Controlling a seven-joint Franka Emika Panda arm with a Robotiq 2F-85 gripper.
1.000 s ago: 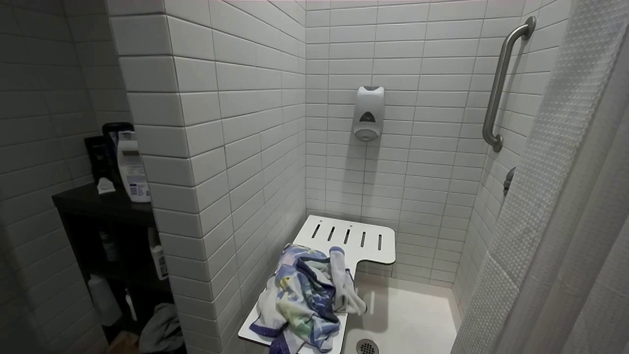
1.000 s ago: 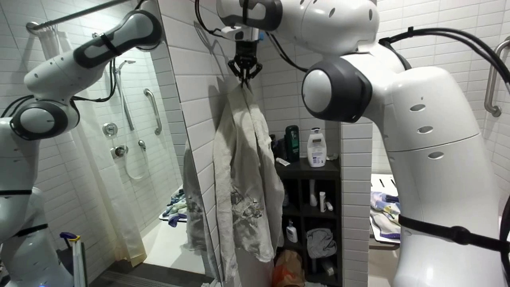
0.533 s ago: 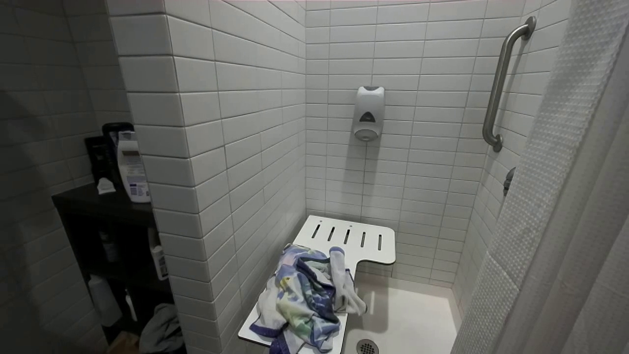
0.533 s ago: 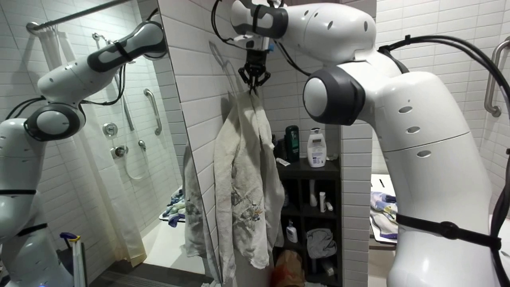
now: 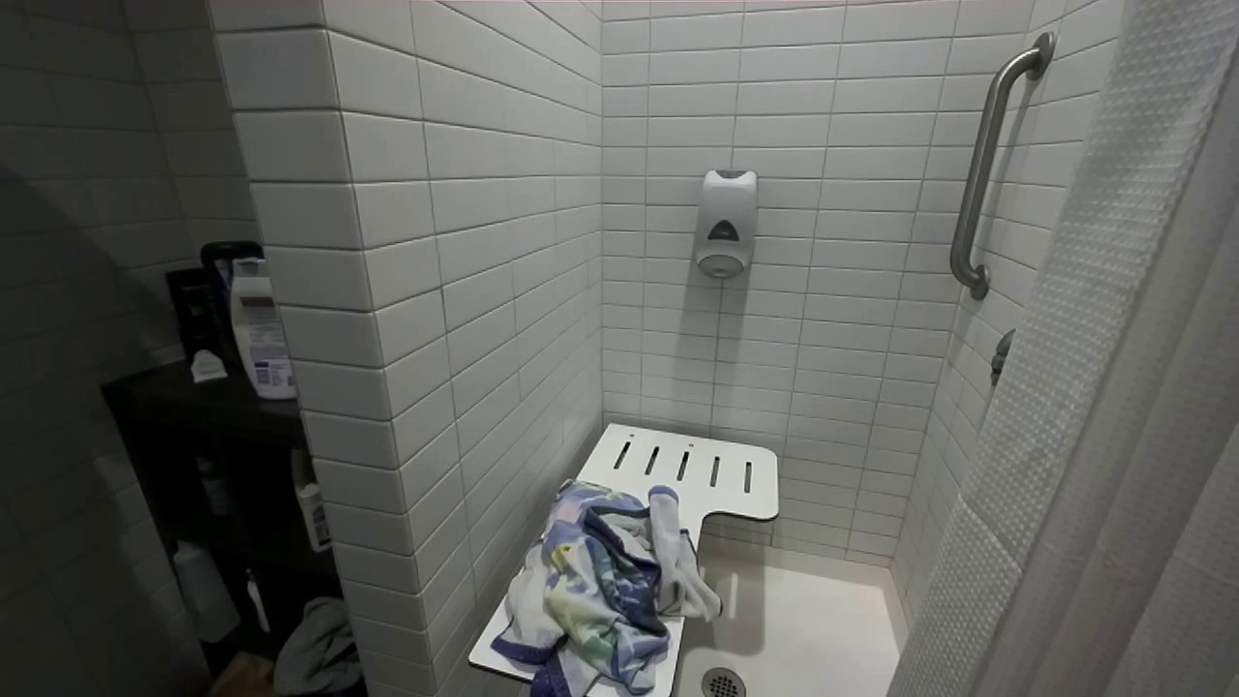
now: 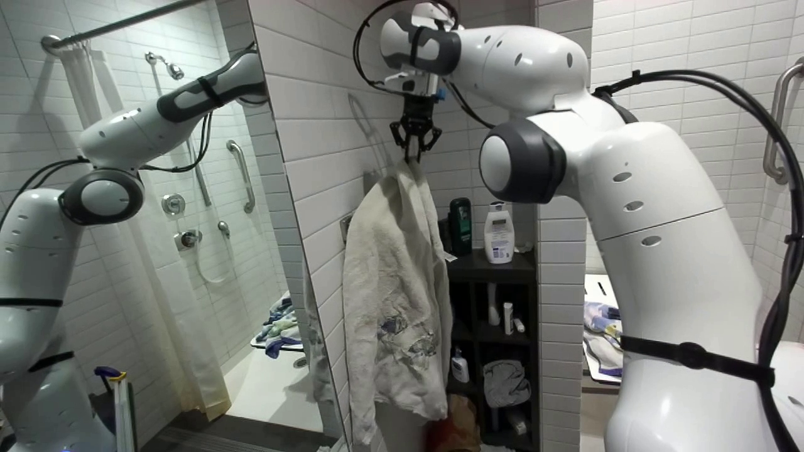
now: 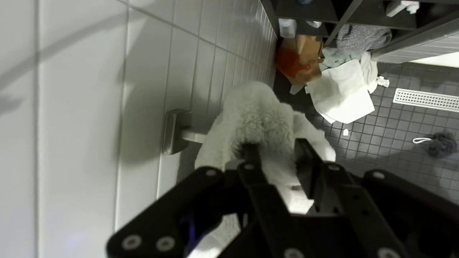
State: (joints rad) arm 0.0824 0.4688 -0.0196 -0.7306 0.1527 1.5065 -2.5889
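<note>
The fingers (image 7: 309,168) have lowered and parted at the pale towel (image 6: 399,270).

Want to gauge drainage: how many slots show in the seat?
5, lined up on the seat beyond the patterned cloth, which may hide more: leftmost slot, second slot, middle slot, fourth slot, rightmost slot.

Towel (image 6: 389,263): off-white, mottled grey-blue patch toward five o'clock
Tool (image 6: 412,156): black
Robot arm (image 6: 666,282): glossy white with dark grey sections
Wall (image 6: 314,94): white tiles, grey grout lines
Shelf unit (image 6: 493,273): black
Shelf-top bottle (image 6: 460,226): dark green
Paper bag (image 7: 301,61), between one and two o'clock in the wrist view: brown, orange-red patch
Floor (image 7: 380,147), three o'clock there: dark grey tile grid
Crumpled cloth (image 5: 605,590): blue, purple, green and yellow blotches on white, blue-purple edging
Shower seat (image 5: 699,498): white, dark slot pattern toward one o'clock
Shower curtain (image 5: 1074,368): white, waffle pattern
</note>
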